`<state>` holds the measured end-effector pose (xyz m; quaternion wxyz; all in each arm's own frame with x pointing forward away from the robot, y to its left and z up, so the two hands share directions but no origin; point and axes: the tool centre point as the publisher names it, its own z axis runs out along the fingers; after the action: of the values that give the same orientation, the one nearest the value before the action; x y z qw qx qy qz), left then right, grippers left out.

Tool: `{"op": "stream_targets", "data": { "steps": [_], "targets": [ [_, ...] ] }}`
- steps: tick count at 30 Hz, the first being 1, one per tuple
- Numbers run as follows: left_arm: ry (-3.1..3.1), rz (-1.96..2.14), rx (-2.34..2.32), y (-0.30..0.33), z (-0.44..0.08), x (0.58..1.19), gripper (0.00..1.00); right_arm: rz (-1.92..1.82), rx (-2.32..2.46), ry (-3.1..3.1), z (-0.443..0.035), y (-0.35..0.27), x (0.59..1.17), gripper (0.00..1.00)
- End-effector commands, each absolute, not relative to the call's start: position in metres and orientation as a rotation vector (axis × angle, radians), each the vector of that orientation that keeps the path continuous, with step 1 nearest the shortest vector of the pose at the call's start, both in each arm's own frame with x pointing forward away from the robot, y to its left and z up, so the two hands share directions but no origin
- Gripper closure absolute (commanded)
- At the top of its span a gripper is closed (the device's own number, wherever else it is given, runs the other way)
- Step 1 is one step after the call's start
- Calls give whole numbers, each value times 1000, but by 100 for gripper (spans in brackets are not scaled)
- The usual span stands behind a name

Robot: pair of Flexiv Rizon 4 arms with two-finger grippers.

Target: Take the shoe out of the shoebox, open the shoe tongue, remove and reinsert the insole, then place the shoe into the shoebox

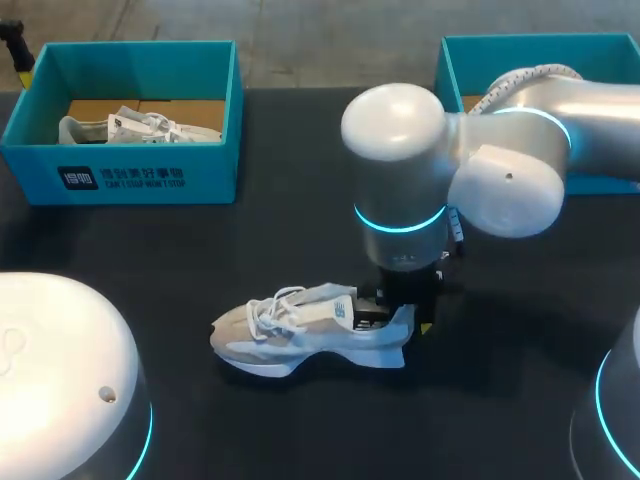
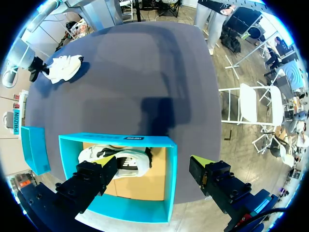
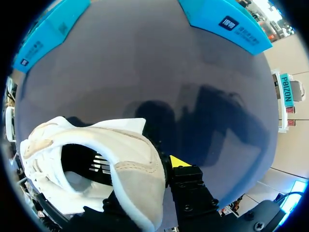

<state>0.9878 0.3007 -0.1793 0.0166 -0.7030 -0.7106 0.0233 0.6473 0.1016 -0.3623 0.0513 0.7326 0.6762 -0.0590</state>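
A white and beige shoe (image 1: 290, 330) lies on its sole on the dark table (image 1: 300, 200), toe to the left. My right gripper (image 1: 400, 310) comes straight down on its heel. In the right wrist view one finger is inside the shoe (image 3: 120, 145) and the yellow-tipped finger (image 3: 179, 162) is outside, so my right gripper (image 3: 145, 166) is shut on the heel collar. My left gripper (image 2: 152, 162) hangs open over the left teal shoebox (image 2: 116, 140), holding nothing. From there the shoe (image 2: 63, 67) shows far across the table.
The left shoebox (image 1: 130, 170) at the back left holds a second white shoe (image 1: 140, 125). Another teal box (image 1: 480, 55) stands at the back right, partly hidden behind my right arm. My left arm's white housing (image 1: 60, 370) fills the near left corner.
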Motion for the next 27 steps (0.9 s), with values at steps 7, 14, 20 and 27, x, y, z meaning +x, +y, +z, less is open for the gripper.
{"op": "stream_targets", "data": {
  "steps": [7,14,20,27],
  "targets": [
    [-2207,71,-2186,301,-179,988,0,-176,2244,2048,-378,95,645,100],
    [-2207,71,-2186,301,-179,988,0,-171,2253,2048,-387,90,647,100],
    [-2207,71,-2186,301,-179,988,0,-178,2264,2056,-393,89,649,100],
    [-2207,71,-2186,301,-179,988,0,-174,2273,2076,-399,89,649,80]
  ]
}}
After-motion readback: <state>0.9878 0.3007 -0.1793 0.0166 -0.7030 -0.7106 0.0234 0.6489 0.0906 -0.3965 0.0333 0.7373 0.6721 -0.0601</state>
